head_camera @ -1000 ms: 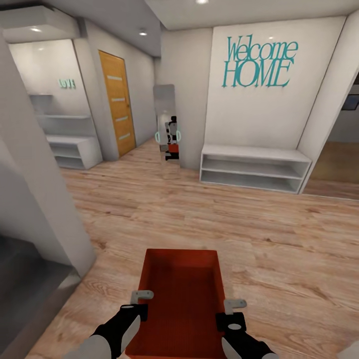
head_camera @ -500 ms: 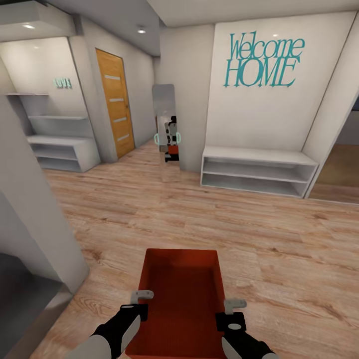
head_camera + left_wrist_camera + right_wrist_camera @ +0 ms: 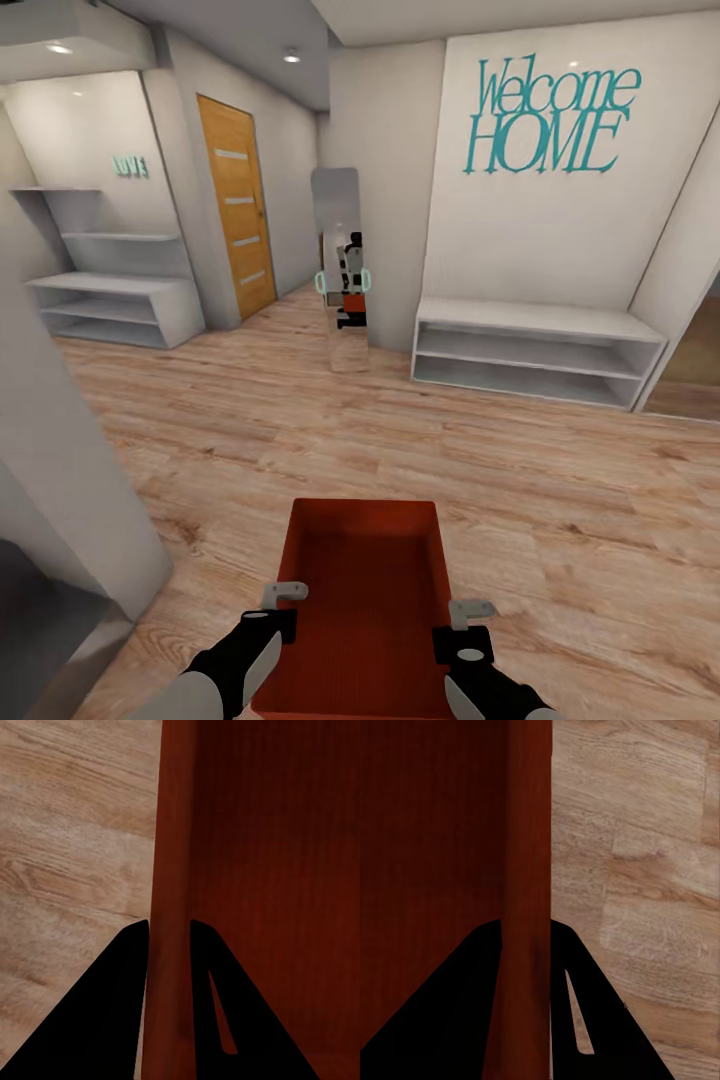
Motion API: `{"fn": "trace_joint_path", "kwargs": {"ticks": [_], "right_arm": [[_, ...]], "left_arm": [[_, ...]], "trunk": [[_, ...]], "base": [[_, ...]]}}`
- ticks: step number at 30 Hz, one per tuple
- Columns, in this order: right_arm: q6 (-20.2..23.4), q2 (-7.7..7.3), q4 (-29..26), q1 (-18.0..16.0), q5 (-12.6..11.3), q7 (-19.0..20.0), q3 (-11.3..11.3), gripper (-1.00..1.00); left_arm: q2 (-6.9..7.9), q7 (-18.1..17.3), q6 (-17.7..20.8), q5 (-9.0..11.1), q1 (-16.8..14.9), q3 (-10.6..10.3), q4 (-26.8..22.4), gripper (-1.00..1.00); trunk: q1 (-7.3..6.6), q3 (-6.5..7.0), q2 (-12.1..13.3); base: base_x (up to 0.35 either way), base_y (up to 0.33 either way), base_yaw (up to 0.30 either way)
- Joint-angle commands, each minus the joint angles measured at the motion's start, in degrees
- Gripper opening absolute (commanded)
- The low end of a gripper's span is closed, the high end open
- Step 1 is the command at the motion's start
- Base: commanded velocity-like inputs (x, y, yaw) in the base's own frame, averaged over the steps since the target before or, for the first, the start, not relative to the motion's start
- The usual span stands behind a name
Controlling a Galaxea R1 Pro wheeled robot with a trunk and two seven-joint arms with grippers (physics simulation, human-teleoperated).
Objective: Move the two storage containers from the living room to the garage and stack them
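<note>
One orange-red storage container (image 3: 365, 590) hangs low in front of me over a light wood plank floor (image 3: 300, 430), lidless and empty, held between both arms. My left gripper (image 3: 285, 600) is shut on its left wall and my right gripper (image 3: 462, 620) on its right wall. In the left wrist view the two black fingers of the left gripper (image 3: 169, 926) straddle the thin ribbed wall (image 3: 172, 832). The right wrist view shows the right gripper (image 3: 525, 924) clamping the opposite wall (image 3: 529, 817) the same way.
A white wall corner (image 3: 60, 470) stands close at my left. Ahead are a tall mirror (image 3: 340, 270) reflecting me, a low white shelf unit (image 3: 535, 350) under teal "Welcome HOME" lettering (image 3: 550, 115), an orange-wood door (image 3: 238, 205) with frosted strips, and white shelves (image 3: 110, 300) at far left.
The whole view has shifted as the camera moved: the near left wall corner fills less of the picture and the shelf and lettering slid right. The container and both grippers keep their places.
</note>
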Motion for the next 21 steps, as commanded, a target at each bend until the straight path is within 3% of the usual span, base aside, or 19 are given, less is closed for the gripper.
{"fn": "trace_joint_path", "kwargs": {"ticks": [1,21], "right_arm": [[-0.04,-0.08,0.99,-0.05,-1.0,-0.59,-0.3,-1.0],[-0.04,-0.16,0.99,-0.05,-1.0,-0.59,-0.3,-1.0]], "left_arm": [[0.37,0.76,0.48,-1.36,-0.03,-0.38,-0.31,-1.0],[0.31,0.76,0.52,-1.36,-0.03,-0.38,-0.25,-1.0]], "trunk": [[0.03,-0.05,-0.02],[0.03,-0.05,-0.02]], "base": [[0.322,0.0,0.138],[0.322,0.0,0.012]]}}
